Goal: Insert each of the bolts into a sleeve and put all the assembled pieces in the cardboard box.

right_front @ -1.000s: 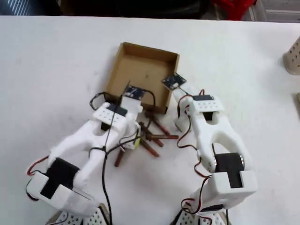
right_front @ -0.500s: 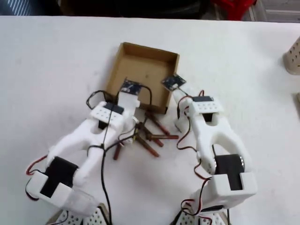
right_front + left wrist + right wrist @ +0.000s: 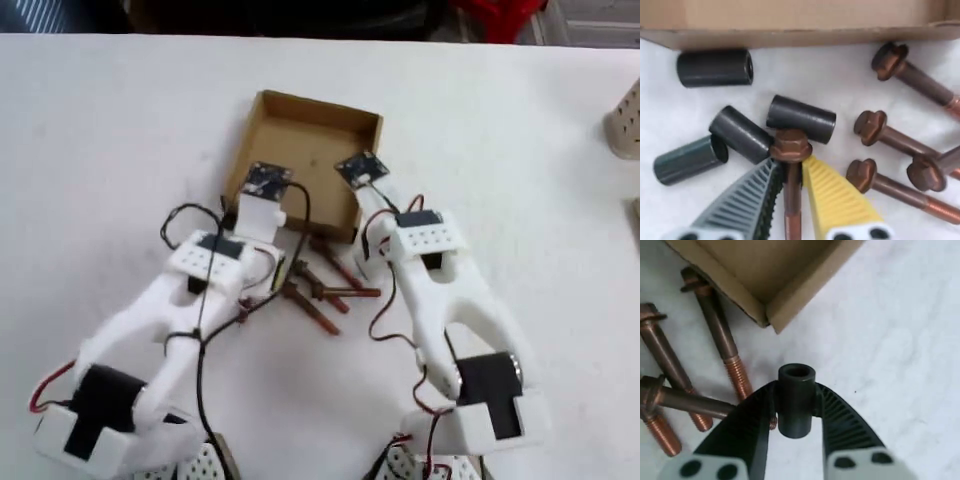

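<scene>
The left gripper is clamping a copper-coloured bolt by the shank just under its flanged head, grey and yellow fingers pressing in from either side, a short way out from the cardboard box on the side that is facing the arms. The bolt's head is sitting against two of the four loose sleeves, which are lying on their sides; one of them is lying just beside the box wall and the other three are clustering a little farther out. The right gripper is pinching a dark sleeve between its black fingers, the open bore pointing away from the wrist, near the box's corner on that same side. Between the two grippers, the loose bolts are lying scattered and partly crossing on the white counter, one head almost touching the box wall. The box is sitting open-topped with its brown floor showing.
</scene>
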`<state>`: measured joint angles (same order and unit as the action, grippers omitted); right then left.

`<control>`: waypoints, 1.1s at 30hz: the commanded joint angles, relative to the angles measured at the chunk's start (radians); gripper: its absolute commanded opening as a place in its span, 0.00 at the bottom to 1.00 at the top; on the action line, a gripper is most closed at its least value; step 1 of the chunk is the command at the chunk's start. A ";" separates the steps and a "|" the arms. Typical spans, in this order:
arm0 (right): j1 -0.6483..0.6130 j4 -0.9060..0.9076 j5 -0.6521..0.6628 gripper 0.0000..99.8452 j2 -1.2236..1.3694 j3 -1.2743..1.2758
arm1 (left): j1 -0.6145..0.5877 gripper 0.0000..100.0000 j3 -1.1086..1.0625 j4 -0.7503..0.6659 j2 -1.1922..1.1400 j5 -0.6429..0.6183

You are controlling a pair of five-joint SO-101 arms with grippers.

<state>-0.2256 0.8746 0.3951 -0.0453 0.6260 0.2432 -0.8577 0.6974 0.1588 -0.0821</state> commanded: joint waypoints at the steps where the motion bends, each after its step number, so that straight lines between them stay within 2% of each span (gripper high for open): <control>1: -0.018 -0.008 -0.014 0.02 -0.117 -0.011 | -0.024 0.02 -0.008 -0.058 0.088 0.014; 7: -0.018 -0.007 -0.037 0.02 -0.213 0.006 | -0.104 0.02 0.006 -0.094 0.094 0.012; 13: -0.044 -0.111 -0.302 0.02 -0.375 0.144 | -0.111 0.02 0.006 -0.104 0.094 0.012; 18: -0.148 -0.249 -0.310 0.02 -0.512 0.307 | -0.124 0.02 0.006 -0.104 0.094 0.012; 24: -0.222 -0.274 -0.347 0.02 -0.598 0.321 | -0.148 0.02 0.005 -0.124 0.094 0.012; 29: -0.251 -0.435 -0.494 0.02 -0.595 0.328 | -0.148 0.02 0.005 -0.124 0.094 0.012; 33: -0.265 -0.570 -0.526 0.02 -0.588 0.385 | -0.150 0.02 0.005 -0.124 0.096 0.012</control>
<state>-0.4695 0.4404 -0.0974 -0.6022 0.9697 0.1066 -0.8700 0.5976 0.2064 -0.0790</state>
